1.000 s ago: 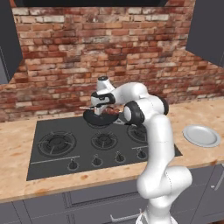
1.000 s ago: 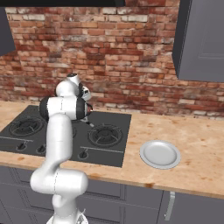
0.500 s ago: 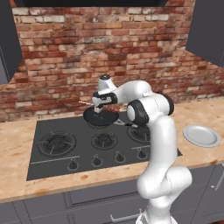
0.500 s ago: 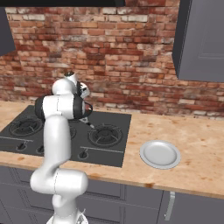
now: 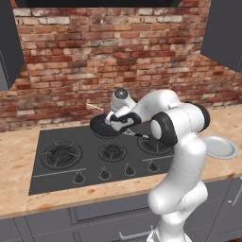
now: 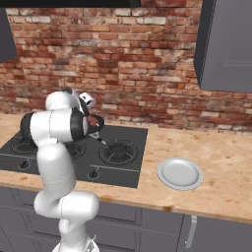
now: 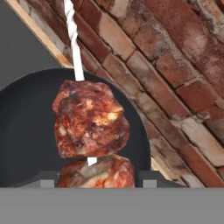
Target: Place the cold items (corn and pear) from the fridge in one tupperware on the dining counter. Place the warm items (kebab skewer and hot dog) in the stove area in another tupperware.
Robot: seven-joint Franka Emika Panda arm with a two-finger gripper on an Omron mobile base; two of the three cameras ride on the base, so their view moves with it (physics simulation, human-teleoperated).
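Lifting is the step now — the hand (image 5: 115,122) is clamped on the kebab skewer (image 7: 92,127), just above the dark pan (image 5: 101,126) at the back of the stove (image 5: 66,163); raise it straight, keep the stick level, clear the pan rim before swinging away

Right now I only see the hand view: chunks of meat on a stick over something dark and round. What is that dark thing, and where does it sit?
Observer: It is a black pan on a back burner of the stove, close to the brick wall.
Operator: Is the meat lying in it?
Observer: It looks lifted. The pincer grips the kebab skewer, and the stick's end pokes out above the pan's rim.
Operator: Anything nearby to set it on?
Observer: A grey plate lies on the wooden counter, to the right of the stove.
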